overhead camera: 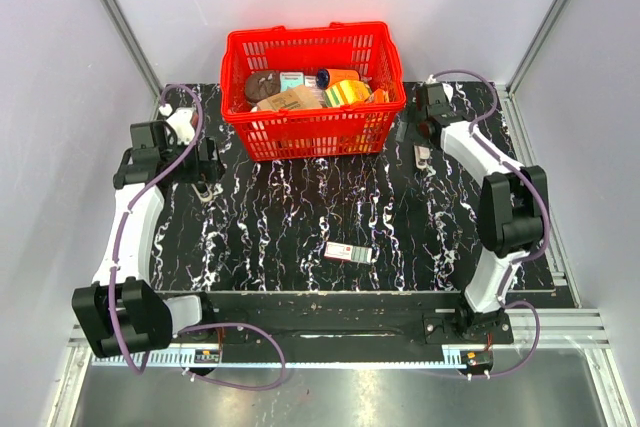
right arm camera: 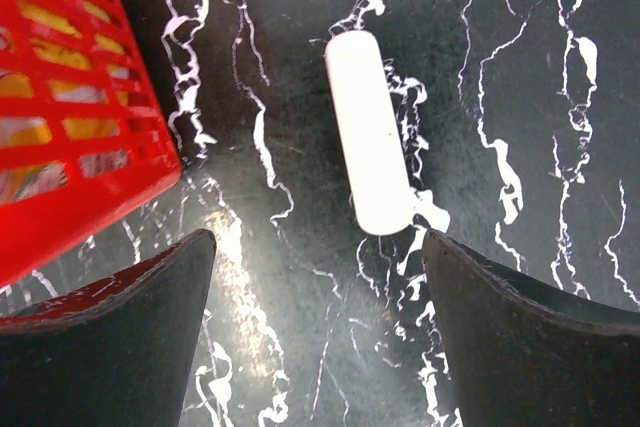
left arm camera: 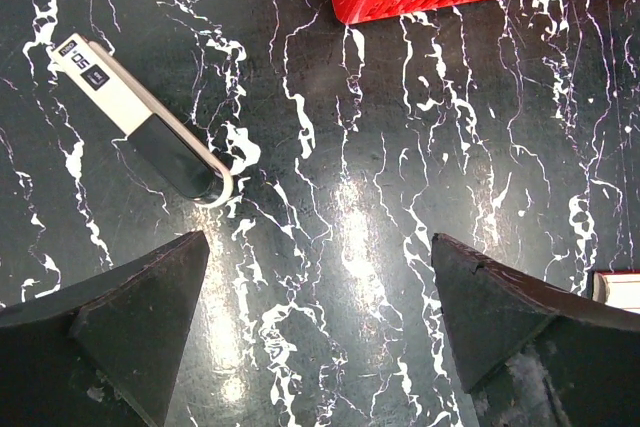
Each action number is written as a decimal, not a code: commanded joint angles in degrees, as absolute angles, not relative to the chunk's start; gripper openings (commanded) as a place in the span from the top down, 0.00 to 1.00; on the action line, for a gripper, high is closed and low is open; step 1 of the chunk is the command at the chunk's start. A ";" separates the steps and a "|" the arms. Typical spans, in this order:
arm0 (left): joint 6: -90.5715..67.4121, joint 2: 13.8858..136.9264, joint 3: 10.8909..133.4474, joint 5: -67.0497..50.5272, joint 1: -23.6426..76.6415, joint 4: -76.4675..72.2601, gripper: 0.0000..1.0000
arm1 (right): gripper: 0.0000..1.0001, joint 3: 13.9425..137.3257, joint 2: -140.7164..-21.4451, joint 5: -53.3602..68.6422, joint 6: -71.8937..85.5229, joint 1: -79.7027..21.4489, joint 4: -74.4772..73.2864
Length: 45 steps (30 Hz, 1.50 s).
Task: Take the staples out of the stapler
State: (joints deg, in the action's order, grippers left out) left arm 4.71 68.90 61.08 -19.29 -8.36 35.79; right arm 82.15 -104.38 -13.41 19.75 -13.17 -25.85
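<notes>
Basket (overhead camera: pixel 310 132) w/ pkgd goods (overhead camera: pixel 300 97); L claw (left arm camera: pixel 318 239) & R claw (right arm camera: pixel 318 237) spread, empty; stapler (left arm camera: pixel 140 117) by L claw.

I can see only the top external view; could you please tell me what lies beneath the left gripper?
Observer: A slim pale grey-white stapler, labelled at one end, lies on the black marbled table, ahead of the left gripper and off to one side, not between its fingers.
Operator: Is that gripper open?
Observer: Yes, its fingers stand wide apart, touching nothing.
Operator: And the other arm?
Observer: A plain white rounded oblong piece lies just ahead of the open right gripper, beside the red plastic basket but apart from it.
</notes>
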 commanded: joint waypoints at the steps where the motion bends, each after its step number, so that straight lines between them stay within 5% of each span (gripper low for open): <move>1: 5.71 68.64 59.51 -20.74 -8.79 33.49 0.01 | 0.12 87.35 -109.15 -18.18 15.39 -13.36 -26.36; 20: 7.56 67.59 58.45 -21.97 -8.79 35.24 0.01 | 0.25 84.29 -114.17 -19.69 16.08 -11.69 -23.82; 35: 9.67 65.74 57.83 -21.01 -8.79 37.09 0.01 | 0.70 83.24 -114.00 -16.96 18.19 -10.46 -23.82; 45: 10.55 63.20 60.99 -21.54 -8.79 43.84 0.01 | 0.87 70.51 -93.72 -14.68 24.69 -11.42 -24.08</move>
